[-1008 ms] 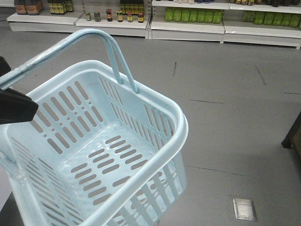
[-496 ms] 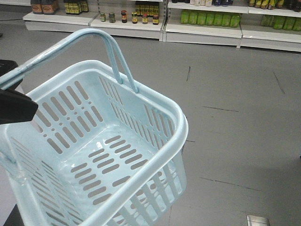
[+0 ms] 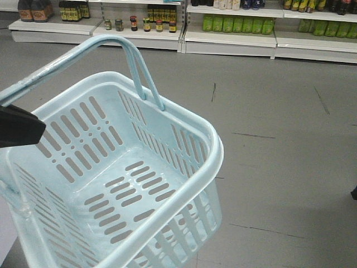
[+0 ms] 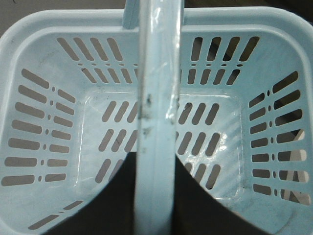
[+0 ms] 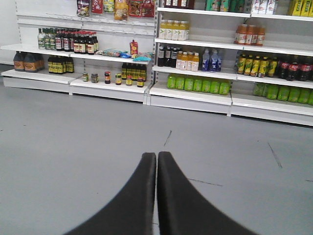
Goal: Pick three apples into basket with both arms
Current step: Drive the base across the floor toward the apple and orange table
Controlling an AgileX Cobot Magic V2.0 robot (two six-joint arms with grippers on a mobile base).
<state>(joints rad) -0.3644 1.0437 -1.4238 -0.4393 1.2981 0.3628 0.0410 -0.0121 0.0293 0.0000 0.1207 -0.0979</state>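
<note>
While the basket (image 3: pixel 216 151) hangs tilted above the grey floor (image 3: pixel 279 111), its hoop handle (image 4: pixel 155 98) runs between the dark fingers of the left pincer (image 4: pixel 155 164), which clamps round it. The right pincer (image 5: pixel 157 191) is pressed tight together with nothing in it, pointing toward the stocked shelves (image 5: pixel 195 95).

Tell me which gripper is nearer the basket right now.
Left. The left gripper sits at the basket's handle, its dark fingers flanking the bar. The right gripper, fingers together, faces floor and shelves, with no basket in its view.
</note>
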